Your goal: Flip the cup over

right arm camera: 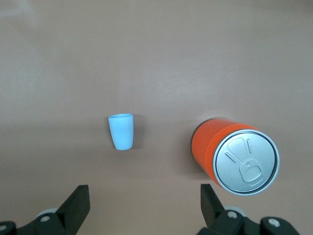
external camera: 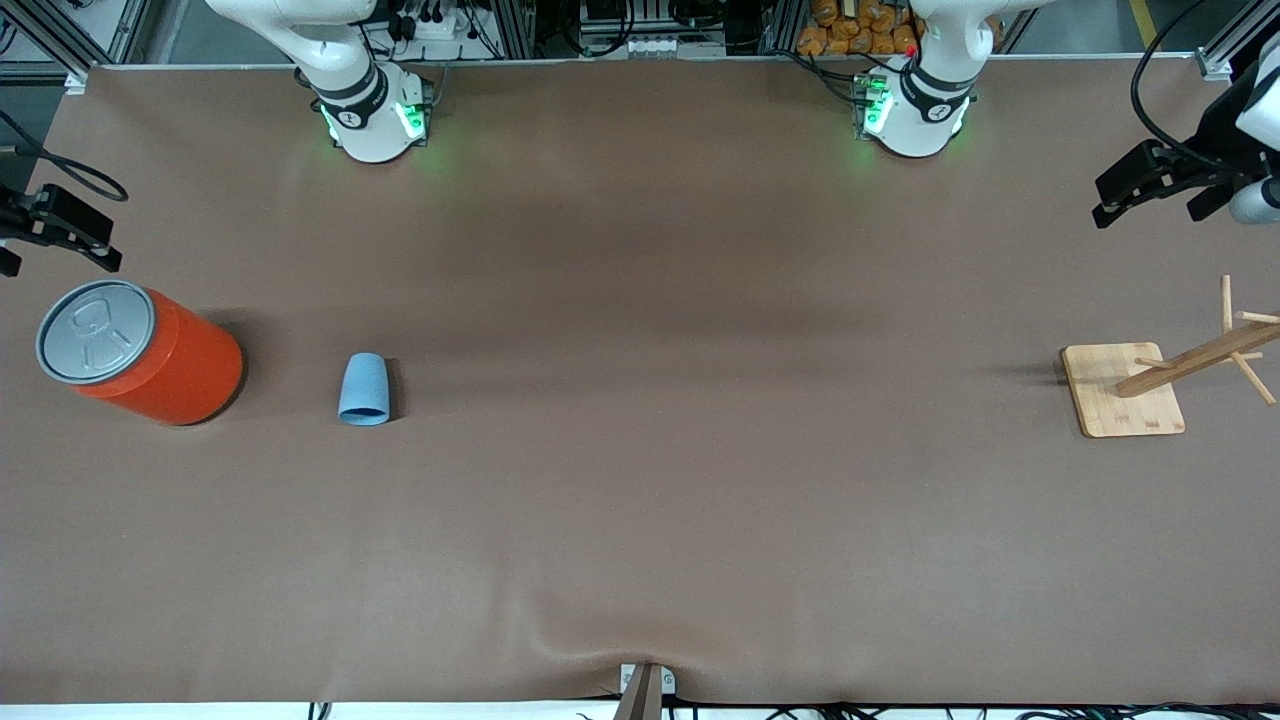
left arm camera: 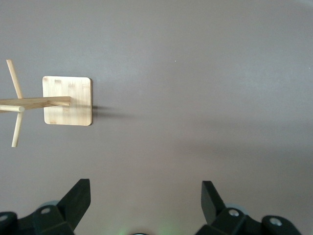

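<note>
Both my grippers hang open at the table's ends, left gripper [left arm camera: 142,203] waiting, right gripper [right arm camera: 142,203] nearest the cup [external camera: 364,389].

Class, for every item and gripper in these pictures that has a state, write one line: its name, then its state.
cup: lying on its side on the table, untouched.
orange can: upright, grey lid on, beside the cup.
wooden rack: upright on its square base, pegs bare.
right gripper: open, up in the air over the table by the can, holding nothing.
left gripper: open, up in the air near the rack, holding nothing.
</note>
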### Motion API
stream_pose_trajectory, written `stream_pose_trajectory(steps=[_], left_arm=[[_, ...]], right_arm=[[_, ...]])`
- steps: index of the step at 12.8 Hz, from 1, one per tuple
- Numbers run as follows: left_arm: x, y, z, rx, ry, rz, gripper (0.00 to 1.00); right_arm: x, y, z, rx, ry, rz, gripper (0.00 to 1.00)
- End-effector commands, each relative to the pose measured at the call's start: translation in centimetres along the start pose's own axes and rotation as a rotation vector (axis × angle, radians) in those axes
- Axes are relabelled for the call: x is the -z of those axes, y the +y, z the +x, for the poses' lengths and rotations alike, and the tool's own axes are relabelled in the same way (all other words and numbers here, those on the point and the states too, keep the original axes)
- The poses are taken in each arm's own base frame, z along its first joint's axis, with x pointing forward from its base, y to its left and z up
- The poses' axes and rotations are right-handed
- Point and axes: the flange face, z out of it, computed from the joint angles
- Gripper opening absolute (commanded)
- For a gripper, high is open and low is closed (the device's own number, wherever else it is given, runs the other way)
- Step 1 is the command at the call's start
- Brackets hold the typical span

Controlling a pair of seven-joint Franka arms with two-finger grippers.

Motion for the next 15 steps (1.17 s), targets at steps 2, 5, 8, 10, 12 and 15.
stream_pose_trajectory(steps=[2,5,8,10,12,15], left_arm=[[0.8,-0.5,0.1,-0.004,-0.005,0.019,1.0],[0.2,-1.1,0.7,-0.009,-0.011,0.053,1.0],[0.2,-0.9,0.6,-0.012,-0.013,0.053,1.0],[0.0,-1.0,0.6,-0.017,-0.016,0.052,1.0],[0.0,-1.0,0.6,-0.024,-0.018,0.052,1.0],[-0.6,-1.0,0.6,-0.026,-0.029,0.055,1.0]], right_arm=[[0.3,-0.1,0.2,0.008,-0.004,-0.005,1.0],[0.3,-0.4,0.2,0.007,-0.006,0.003,1.0],[-0.1,-0.8,0.4,0.019,-0.013,0.011,1.0],[-2.1,-1.4,1.4,0.035,-0.046,0.012,1.0],[-7.5,-1.2,3.8,0.034,-0.138,0.008,1.0],[-11.3,-1.0,3.9,0.02,-0.237,0.015,1.0]])
